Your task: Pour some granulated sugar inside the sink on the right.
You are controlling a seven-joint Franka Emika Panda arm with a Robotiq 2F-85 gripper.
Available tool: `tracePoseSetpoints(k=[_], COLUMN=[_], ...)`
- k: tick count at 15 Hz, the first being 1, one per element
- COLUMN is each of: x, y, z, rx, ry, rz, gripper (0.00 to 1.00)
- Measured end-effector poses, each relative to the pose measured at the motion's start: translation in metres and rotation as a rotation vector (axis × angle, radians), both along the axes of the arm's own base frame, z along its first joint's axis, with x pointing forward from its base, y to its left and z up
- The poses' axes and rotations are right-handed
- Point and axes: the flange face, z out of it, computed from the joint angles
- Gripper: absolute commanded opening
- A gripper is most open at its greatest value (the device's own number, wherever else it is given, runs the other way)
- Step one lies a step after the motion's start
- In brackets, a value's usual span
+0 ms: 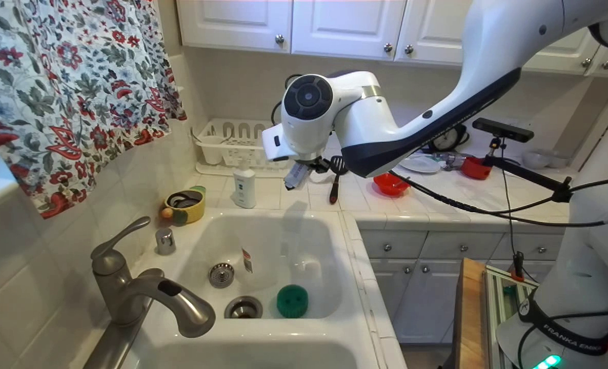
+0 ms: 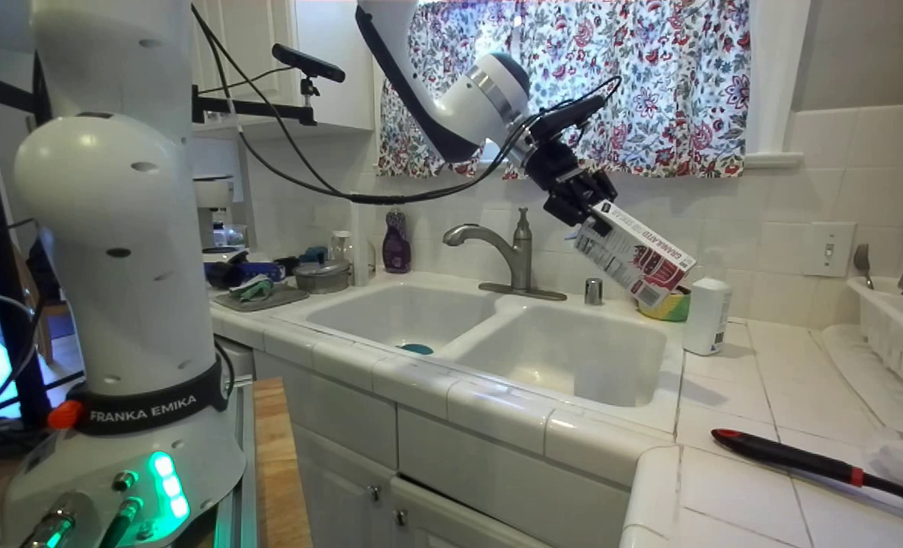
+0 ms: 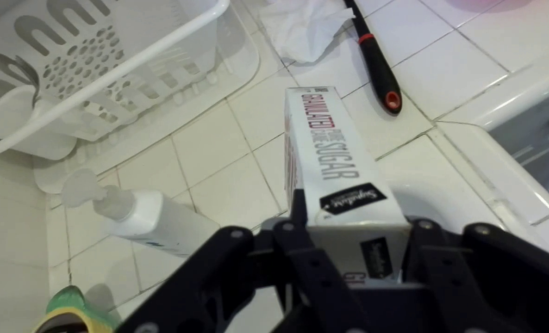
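Observation:
The granulated sugar is a white carton with red and grey print, seen in both exterior views (image 1: 298, 176) (image 2: 638, 255) and in the wrist view (image 3: 323, 138). My gripper (image 2: 602, 205) is shut around one end of it; in the wrist view the black fingers (image 3: 355, 224) press both sides. The carton is in the air, tilted, its free end lower than the held end. It is high near the counter-side end of the sink's right basin (image 2: 581, 350), which also shows in an exterior view (image 1: 317, 241). I cannot make out its opening.
A white dispenser bottle (image 2: 706, 316) and a yellow pot (image 1: 187, 207) stand close by, lower than the carton. The grey faucet (image 2: 508, 251) stands behind the basins. A white dish rack (image 3: 163, 60) and black-handled utensil (image 3: 381, 74) are on the counter. A green scrubber (image 1: 292, 301) lies in the sink.

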Motion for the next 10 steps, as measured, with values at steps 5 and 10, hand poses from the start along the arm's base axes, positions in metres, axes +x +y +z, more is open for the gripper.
tracePoseSetpoints(k=[5, 10], x=[0.025, 0.042], y=[0.011, 0.007], z=[0.003, -0.002], rx=[-0.066, -0.165], ry=[-0.028, -0.041], rz=[0.032, 0.072], gripper=[0.09, 0.09])
